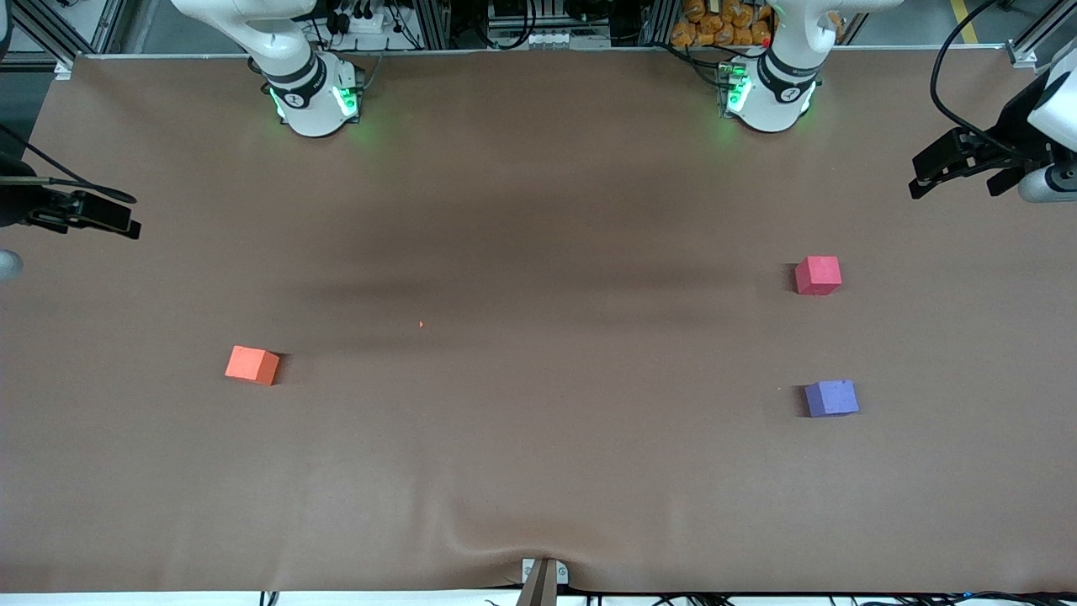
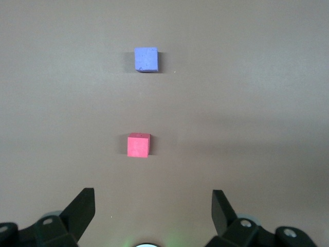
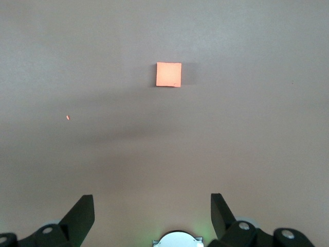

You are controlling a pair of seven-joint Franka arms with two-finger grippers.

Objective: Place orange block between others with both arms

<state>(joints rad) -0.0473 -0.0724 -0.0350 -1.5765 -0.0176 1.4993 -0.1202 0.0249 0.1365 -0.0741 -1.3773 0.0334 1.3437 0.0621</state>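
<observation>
Orange block (image 1: 252, 364) is your target, but take in the brown desk (image 1: 538, 471) first: it gives you wide bare room all round. Both arms wait high at the desk's ends, the right gripper (image 3: 151, 213) and left gripper (image 2: 153, 208) spread wide, holding nothing. The orange block sits alone toward the right arm's end. The pinkish-red cube (image 1: 818, 275) and purple cube (image 1: 831, 398) sit well apart, leaving a gap between them. A tiny orange speck (image 1: 421, 324) lies mid-desk.
</observation>
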